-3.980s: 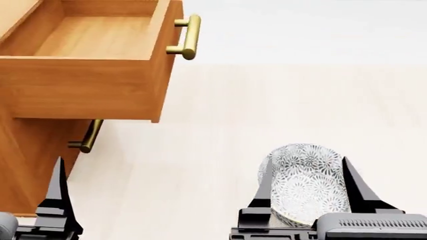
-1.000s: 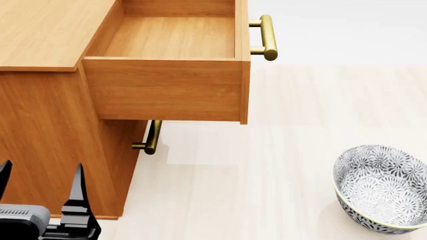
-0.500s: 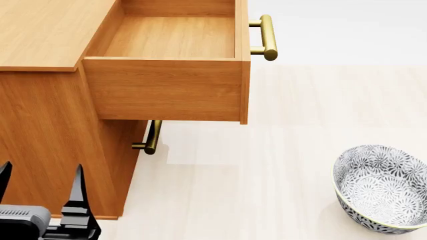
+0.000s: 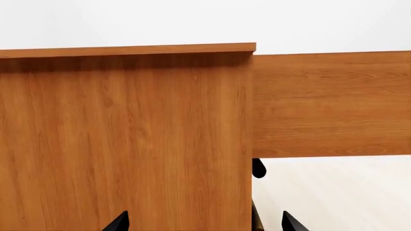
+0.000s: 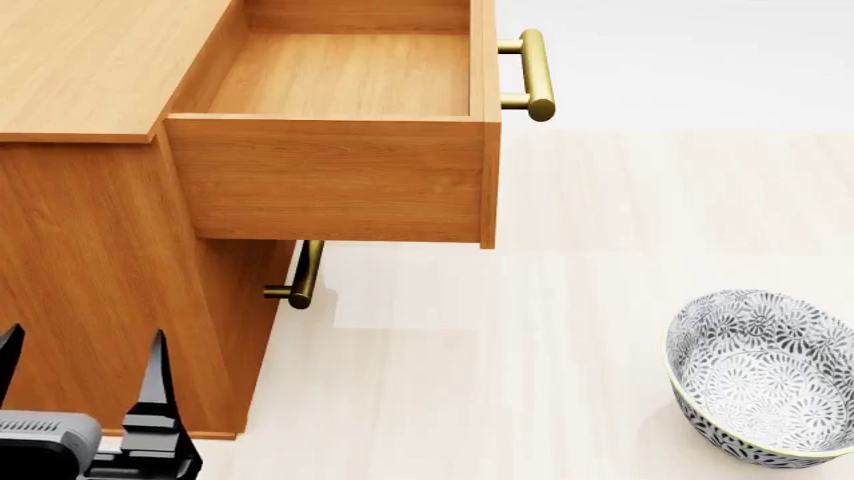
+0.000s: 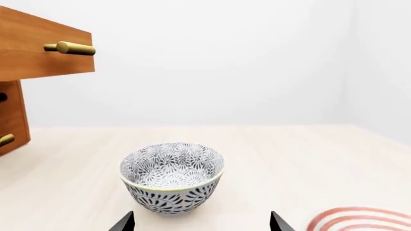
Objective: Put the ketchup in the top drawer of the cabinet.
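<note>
We look down on a pale wooden floor (image 5: 574,330) under plain white walls. The cabinet (image 5: 94,60) stands at our left with the top drawer (image 5: 340,75) pulled out, its inside bare; its brass handle (image 5: 531,75) faces right. The ketchup appears in no view, and we see no readable writing. A grey patterned bowl (image 5: 761,375) sits upright on the floor, a red-striped plate (image 6: 359,222) near it. Our left gripper (image 5: 83,395) is spread beside the cabinet's side; our right gripper (image 6: 201,221) is spread before the bowl.
</note>
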Tool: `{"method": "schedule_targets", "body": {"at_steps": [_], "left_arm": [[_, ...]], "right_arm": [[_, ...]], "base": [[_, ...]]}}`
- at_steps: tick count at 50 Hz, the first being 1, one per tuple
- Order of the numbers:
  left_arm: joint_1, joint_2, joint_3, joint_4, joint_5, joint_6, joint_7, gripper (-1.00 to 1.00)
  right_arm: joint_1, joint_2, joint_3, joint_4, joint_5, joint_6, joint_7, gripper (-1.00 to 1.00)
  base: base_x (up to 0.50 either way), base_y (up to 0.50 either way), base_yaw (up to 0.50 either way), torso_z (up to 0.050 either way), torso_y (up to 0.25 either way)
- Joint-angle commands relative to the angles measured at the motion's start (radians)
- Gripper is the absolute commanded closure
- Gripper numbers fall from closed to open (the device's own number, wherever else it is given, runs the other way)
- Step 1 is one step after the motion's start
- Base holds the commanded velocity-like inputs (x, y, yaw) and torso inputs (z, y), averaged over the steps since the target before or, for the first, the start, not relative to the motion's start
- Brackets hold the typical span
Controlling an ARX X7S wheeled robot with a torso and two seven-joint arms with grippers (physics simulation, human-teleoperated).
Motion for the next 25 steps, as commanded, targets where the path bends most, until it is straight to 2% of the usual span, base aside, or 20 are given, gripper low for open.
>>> {"method": "schedule_targets", "body": {"at_steps": [1,25], "left_arm": [[0.002,-0.005,0.003,0.0,-0.005,0.002,-0.006,-1.0],[0.004,-0.013,0.006,-0.012,-0.017,0.016,-0.015,-1.0]], "right_arm": [[0.009,-0.002,-0.017,0.033,-0.009,-0.003,-0.007,-1.0],[0.041,0.008,-0.049,0.097,-0.054,-0.013,0.002,-1.0]], "base": [[0.0,0.0,0.0,0.0,0.0],[0.0,0.0,0.0,0.0,0.0]]}}
